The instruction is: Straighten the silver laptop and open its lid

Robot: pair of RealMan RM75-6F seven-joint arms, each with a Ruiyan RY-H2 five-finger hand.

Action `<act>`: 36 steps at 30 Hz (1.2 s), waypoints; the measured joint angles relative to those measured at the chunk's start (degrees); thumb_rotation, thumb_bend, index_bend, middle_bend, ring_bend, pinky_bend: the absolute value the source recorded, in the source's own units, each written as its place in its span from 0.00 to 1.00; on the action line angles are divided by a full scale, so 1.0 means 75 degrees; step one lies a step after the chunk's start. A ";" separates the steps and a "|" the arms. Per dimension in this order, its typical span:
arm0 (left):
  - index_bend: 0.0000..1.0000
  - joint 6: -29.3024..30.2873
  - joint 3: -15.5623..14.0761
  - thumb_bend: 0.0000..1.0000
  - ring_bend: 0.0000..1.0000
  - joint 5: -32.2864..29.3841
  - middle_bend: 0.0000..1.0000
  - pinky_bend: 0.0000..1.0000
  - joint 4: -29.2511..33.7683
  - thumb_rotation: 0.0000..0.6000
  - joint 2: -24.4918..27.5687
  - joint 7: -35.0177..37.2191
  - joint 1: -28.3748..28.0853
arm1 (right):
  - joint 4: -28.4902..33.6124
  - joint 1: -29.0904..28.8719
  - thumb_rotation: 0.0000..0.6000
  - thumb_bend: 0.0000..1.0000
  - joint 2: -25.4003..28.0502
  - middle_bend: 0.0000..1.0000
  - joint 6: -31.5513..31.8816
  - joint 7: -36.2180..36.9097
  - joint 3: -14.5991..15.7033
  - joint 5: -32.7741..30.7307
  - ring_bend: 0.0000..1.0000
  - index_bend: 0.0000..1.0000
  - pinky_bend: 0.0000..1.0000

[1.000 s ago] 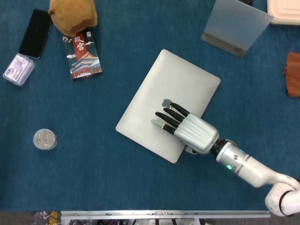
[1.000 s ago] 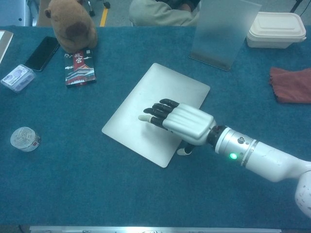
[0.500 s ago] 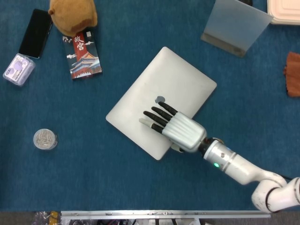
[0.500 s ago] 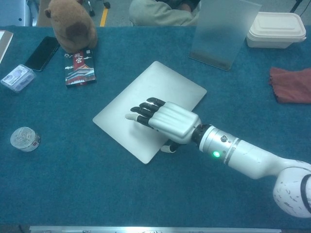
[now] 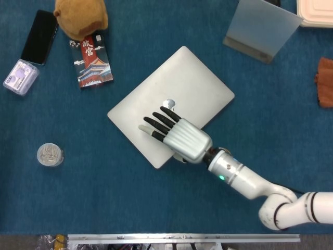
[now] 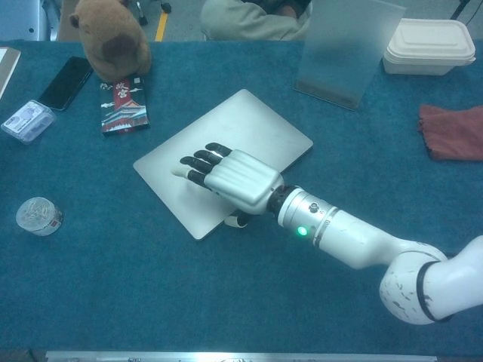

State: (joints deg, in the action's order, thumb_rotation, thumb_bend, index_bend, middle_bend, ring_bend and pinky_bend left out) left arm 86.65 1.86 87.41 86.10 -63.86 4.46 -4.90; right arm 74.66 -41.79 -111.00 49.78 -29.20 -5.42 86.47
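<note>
The silver laptop (image 5: 177, 88) (image 6: 234, 132) lies shut on the blue table, turned at an angle with one corner toward the far side. My right hand (image 5: 174, 136) (image 6: 226, 177) rests flat on its lid near the front corner, fingers stretched out and slightly apart, thumb down past the laptop's near edge. It grips nothing. The left hand shows in neither view.
A brown plush toy (image 5: 80, 16), a printed booklet (image 5: 91, 60), a black phone (image 5: 39, 36), a small clear box (image 5: 21, 77) and a round clear tub of small metal pieces sit at the left. A frosted stand (image 5: 260, 26), a white container (image 6: 429, 45) and a red cloth (image 6: 453, 130) are at the right.
My right hand has slid left with the laptop under it. The laptop has shifted left and turned further clockwise as seen from above. Its lid remains shut.
</note>
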 measured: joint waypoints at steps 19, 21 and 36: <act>0.13 0.0064 0.0032 0.34 0.10 0.0028 0.14 0.09 0.0019 1.00 0.0068 0.0041 0.0017 | -0.0248 -0.0511 1.00 0.19 -0.0525 0.02 -0.0176 0.0031 -0.0545 -0.0631 0.00 0.00 0.04; 0.13 0.0053 0.0033 0.34 0.10 0.0039 0.14 0.09 0.0039 1.00 0.0073 0.0018 0.0006 | 0.0083 -0.0500 1.00 0.19 -0.0294 0.01 -0.0327 0.0118 -0.0600 -0.0891 0.00 0.00 0.04; 0.13 -0.0001 0.0038 0.34 0.10 0.0016 0.14 0.09 0.0138 1.00 0.0116 -0.0080 -0.0017 | 0.0791 -0.1028 1.00 0.61 0.1163 0.19 -0.1298 0.1226 -0.1692 -0.2780 0.00 0.00 0.04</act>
State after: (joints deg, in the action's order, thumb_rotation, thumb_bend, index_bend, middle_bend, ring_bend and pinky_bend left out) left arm 86.64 2.14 87.52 87.14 -62.99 3.86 -5.03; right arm 80.59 -49.50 -102.28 40.05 -20.00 -18.11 65.62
